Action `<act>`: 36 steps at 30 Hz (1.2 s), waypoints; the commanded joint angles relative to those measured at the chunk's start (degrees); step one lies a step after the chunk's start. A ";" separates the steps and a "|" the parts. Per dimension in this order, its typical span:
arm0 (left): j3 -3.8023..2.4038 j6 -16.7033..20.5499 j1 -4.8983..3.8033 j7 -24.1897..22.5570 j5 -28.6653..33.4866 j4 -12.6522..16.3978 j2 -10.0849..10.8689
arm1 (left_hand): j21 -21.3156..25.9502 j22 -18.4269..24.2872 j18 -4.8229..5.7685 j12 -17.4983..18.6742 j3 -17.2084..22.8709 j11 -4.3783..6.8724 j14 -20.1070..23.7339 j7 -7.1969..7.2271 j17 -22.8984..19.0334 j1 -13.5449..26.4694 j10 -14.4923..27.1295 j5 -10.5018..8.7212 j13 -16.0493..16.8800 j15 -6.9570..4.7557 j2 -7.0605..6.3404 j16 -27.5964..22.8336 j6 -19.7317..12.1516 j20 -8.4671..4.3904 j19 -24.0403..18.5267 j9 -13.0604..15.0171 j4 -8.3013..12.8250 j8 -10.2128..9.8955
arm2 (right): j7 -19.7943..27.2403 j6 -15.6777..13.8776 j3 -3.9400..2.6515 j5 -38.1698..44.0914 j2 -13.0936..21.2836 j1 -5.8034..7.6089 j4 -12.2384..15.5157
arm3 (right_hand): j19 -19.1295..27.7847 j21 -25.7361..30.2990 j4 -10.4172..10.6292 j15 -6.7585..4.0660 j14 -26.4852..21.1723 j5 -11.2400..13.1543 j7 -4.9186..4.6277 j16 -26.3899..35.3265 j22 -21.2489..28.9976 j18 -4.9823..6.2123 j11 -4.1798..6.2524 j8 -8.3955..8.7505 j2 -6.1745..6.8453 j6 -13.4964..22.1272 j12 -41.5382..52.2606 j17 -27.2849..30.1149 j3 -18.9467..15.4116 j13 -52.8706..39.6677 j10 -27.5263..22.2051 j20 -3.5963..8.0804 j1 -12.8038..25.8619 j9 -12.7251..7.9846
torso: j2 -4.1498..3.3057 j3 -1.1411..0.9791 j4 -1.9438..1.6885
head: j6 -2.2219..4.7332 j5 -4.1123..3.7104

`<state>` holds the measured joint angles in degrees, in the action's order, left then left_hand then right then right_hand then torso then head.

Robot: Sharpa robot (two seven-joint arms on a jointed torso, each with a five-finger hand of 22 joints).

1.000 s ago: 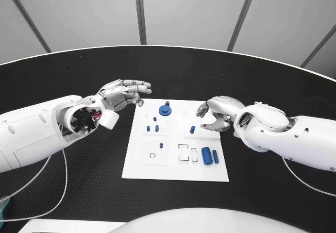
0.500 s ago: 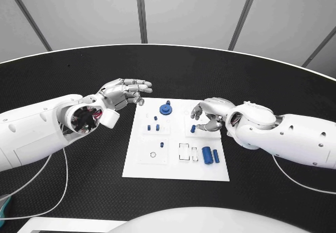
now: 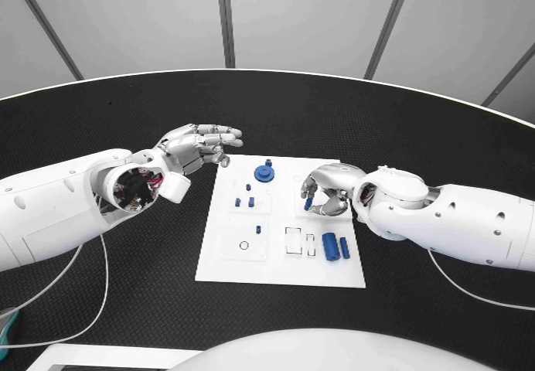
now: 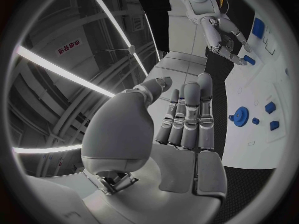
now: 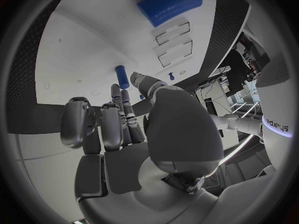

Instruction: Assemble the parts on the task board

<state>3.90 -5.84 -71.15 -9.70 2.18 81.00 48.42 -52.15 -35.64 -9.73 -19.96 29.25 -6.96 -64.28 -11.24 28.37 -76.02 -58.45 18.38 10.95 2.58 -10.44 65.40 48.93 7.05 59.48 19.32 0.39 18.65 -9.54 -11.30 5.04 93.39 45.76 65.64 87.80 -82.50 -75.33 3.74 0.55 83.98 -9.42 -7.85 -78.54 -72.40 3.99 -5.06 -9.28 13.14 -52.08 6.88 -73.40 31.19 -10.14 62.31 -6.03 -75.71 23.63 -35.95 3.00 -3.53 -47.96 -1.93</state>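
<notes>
Table (image 3: 134, 116), black, carries the white board (image 3: 279, 267) at centre. Left hand (image 3: 199, 147) hovers off the board's 10 o'clock corner, fingers apart, holding nothing. Right hand (image 3: 325, 188) sits over the board's 2 o'clock area, fingers loosely curled around a small upright peg (image 3: 308, 204); contact cannot be told. Larger cylinder (image 3: 330, 246) lies at 4 o'clock.

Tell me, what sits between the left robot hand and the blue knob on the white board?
Only bare task board separates the left robot hand from the blue knob, in the head view.
</notes>
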 commanded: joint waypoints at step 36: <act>0.00 0.15 -0.01 0.21 0.00 -0.18 0.17 | 0.50 0.16 -0.87 -0.37 -0.54 -0.17 0.50 -0.17 -0.16 -0.33 0.52 0.08 0.19 -0.08 0.22 0.29 -0.38 0.41 -0.08 0.21 0.07 -0.29 | -1.47 -5.53 0.00 1.35 1.78 -0.33 3.04 | -1.40 -1.94 -1.88 -2.32 2.83 0.00 1.11 -1.05 -2.45 -0.38 2.39 -5.21 -5.48 -8.48 3.32 -1.34 3.02 -1.86 8.89 1.92 -3.56 3.08 | 0.04 -0.08 0.10 | -0.19 0.06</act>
<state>3.90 -5.71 -71.16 -9.49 2.17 80.84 48.59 -51.74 -35.53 -9.73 -19.96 29.08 -7.16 -64.28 -11.24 28.25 -76.02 -58.24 18.38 11.10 2.58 -10.44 65.40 48.93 7.05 59.48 19.49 0.56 18.65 -10.95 -16.75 5.04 94.72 47.01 65.31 90.22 -84.05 -77.10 2.20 -1.27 83.96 -9.21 -6.74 -79.22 -74.82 3.99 -2.70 -14.20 8.15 -59.98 9.96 -74.67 34.24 -11.99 70.83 -4.48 -79.02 26.62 -35.97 2.93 -3.48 -48.09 -1.91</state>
